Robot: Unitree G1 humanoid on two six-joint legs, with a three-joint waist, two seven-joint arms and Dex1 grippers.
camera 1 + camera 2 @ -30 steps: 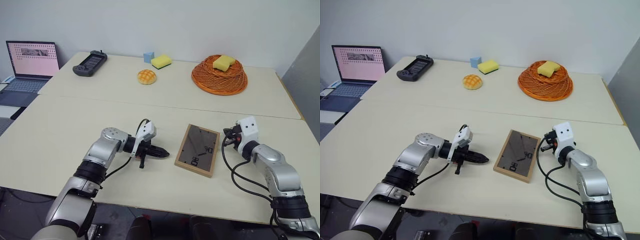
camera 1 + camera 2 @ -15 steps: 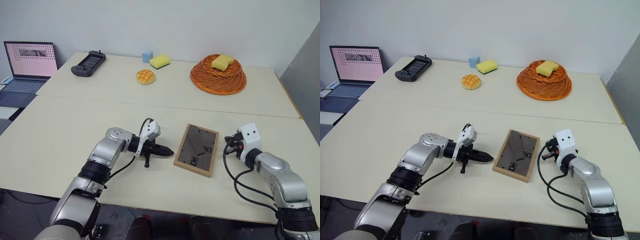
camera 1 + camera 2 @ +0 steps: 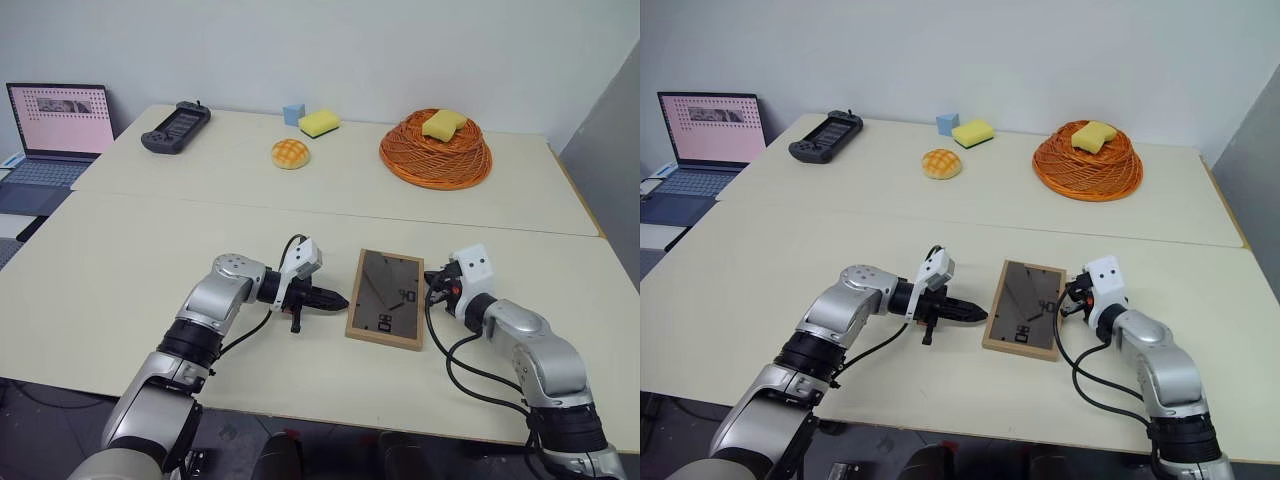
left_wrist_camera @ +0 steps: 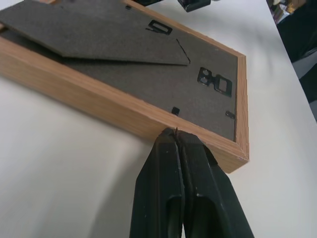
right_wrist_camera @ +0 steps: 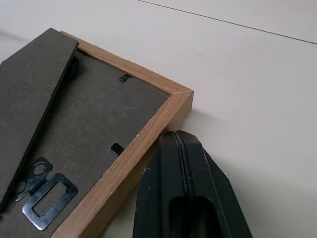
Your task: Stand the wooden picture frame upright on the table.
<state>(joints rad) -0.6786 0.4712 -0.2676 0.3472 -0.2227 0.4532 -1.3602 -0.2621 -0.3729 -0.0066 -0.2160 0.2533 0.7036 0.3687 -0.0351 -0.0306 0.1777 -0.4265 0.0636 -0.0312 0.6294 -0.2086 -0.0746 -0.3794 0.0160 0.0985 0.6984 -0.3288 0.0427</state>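
The wooden picture frame (image 3: 385,298) lies flat on the cream table (image 3: 150,250), dark backing up, its fold-out stand (image 4: 94,37) and black clips showing. My left gripper (image 3: 340,300) is shut, its tips against the frame's left long edge, as the left wrist view shows at the wood (image 4: 99,104). My right gripper (image 3: 432,283) is shut too, its fingertips pressed on the frame's right edge near a corner (image 5: 178,101). The frame sits squeezed between the two shut grippers. Its front picture is hidden underneath.
At the back of the table sit an orange woven basket (image 3: 437,150) with a yellow sponge, another yellow sponge (image 3: 321,122), a blue cube (image 3: 293,113), a bun (image 3: 290,153) and a black game controller (image 3: 174,126). A laptop (image 3: 55,120) stands far left. A seam (image 3: 200,200) crosses the tabletop.
My right gripper moved left into the frame's right edge, and the frame turned squarer and slid toward my left gripper, which held its place. The camera shifted slightly.
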